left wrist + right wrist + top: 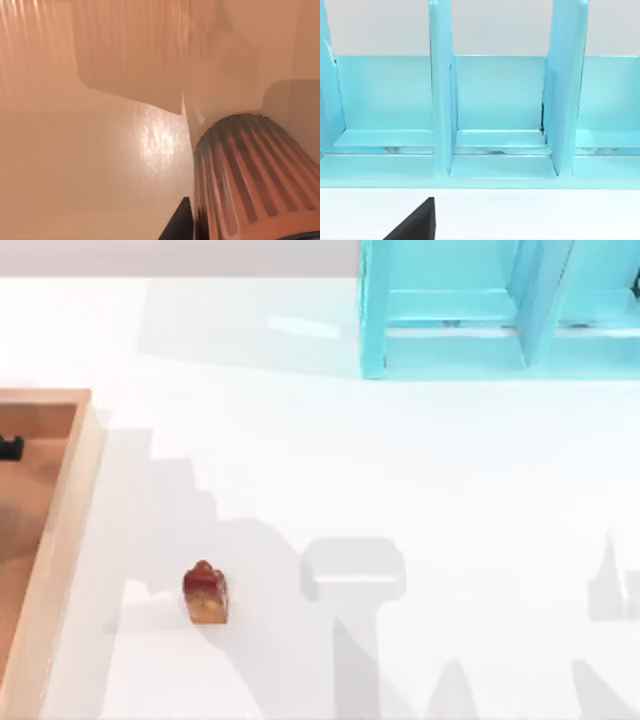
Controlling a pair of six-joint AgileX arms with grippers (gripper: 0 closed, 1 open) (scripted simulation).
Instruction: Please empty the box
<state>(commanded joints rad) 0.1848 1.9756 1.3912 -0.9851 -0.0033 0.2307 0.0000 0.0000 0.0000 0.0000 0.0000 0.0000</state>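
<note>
My box (60,540) at the table's left edge — light tan rim, orange-brown floor. A red-topped amber figure (205,593) stands on the white table (400,470). Turquoise shelf unit (480,310) at the far edge — my left wrist sees an orange-and-dark striped cylinder (250,180).

Black angular gripper finger (415,222) of the right arm, flat matte wedge, dark pointed finger tip (177,222) of the left arm, plain, unmarked
</note>
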